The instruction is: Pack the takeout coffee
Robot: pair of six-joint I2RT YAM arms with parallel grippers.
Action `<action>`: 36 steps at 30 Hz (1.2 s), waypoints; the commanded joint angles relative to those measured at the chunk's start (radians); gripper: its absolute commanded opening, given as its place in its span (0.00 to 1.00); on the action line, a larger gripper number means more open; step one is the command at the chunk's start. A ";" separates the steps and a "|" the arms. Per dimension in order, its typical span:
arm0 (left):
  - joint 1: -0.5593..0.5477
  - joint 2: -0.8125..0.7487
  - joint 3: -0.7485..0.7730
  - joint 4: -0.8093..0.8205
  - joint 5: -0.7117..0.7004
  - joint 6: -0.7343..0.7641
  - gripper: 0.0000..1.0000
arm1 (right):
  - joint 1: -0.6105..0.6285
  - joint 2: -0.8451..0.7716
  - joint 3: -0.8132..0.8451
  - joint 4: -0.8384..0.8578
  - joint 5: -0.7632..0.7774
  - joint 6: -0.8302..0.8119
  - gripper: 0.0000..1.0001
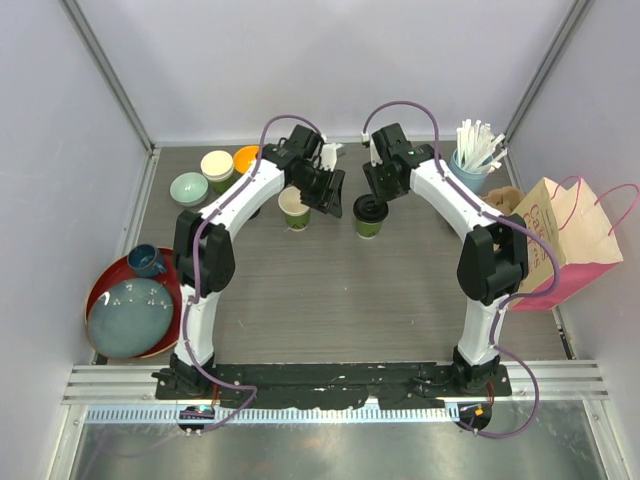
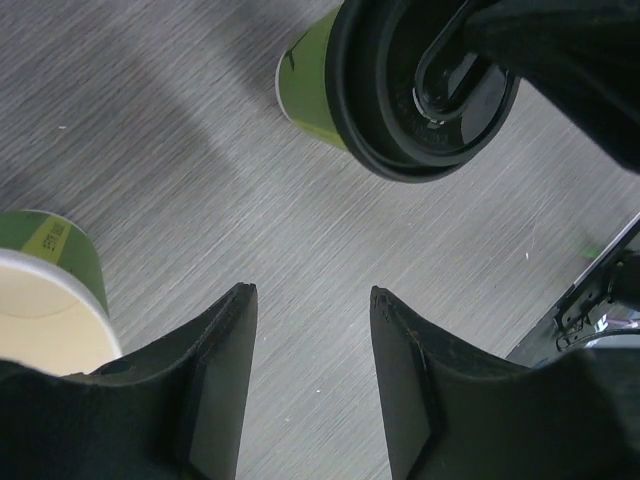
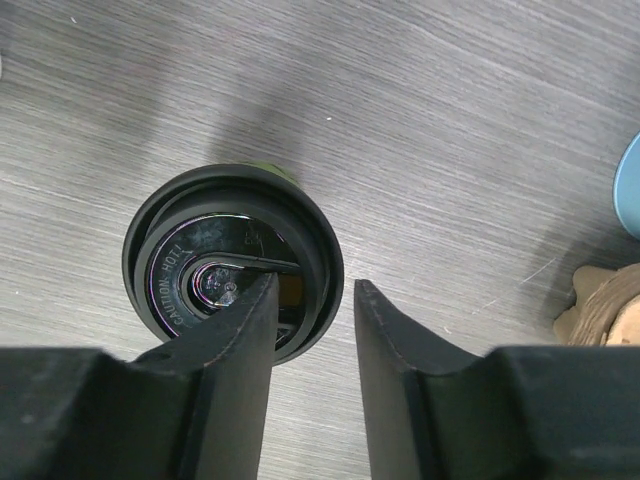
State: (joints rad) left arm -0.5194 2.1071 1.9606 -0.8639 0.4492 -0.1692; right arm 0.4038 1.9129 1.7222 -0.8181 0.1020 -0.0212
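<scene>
Two dark-green paper cups stand mid-table. The left cup (image 1: pixel 293 208) (image 2: pixel 45 300) is uncovered and white inside. The right cup (image 1: pixel 370 214) (image 2: pixel 315 85) wears a round black lid (image 3: pixel 190 260) (image 2: pixel 400 100). My right gripper (image 1: pixel 378 186) (image 3: pixel 316 280) hovers open just over that lid: its left finger lies above the lid's top, its right finger stands outside the rim, and neither visibly presses on it. My left gripper (image 1: pixel 330 190) (image 2: pixel 311 290) is open between the two cups, with only bare table between its fingers.
A light-blue cup of white straws (image 1: pixel 475 158) stands at the back right, a brown lump (image 1: pixel 507 198) (image 3: pixel 605 305) beside it. A tan and pink paper bag (image 1: pixel 570 240) sits at the right edge. Bowls (image 1: pixel 190 187) cluster back left; a red tray (image 1: pixel 105 275) holds a plate and mug.
</scene>
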 commanded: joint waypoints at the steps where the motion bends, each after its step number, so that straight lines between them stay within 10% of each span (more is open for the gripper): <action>1: -0.007 0.010 0.075 0.035 0.013 -0.046 0.52 | -0.002 -0.052 0.068 0.010 -0.033 0.009 0.45; 6: -0.007 0.039 0.124 0.039 0.013 -0.078 0.52 | -0.046 -0.135 0.050 0.063 -0.135 0.018 0.50; 11: -0.010 0.068 0.162 0.063 0.008 -0.119 0.48 | -0.183 -0.302 -0.275 0.319 -0.309 0.214 0.33; 15: -0.011 0.116 0.204 0.065 0.002 -0.145 0.45 | -0.230 -0.356 -0.473 0.497 -0.459 0.297 0.39; 36: -0.013 0.168 0.239 0.078 0.054 -0.188 0.41 | -0.266 -0.279 -0.550 0.603 -0.545 0.353 0.24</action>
State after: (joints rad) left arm -0.5301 2.2917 2.1616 -0.8185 0.4679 -0.3401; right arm 0.1551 1.6470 1.1778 -0.2638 -0.4255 0.3214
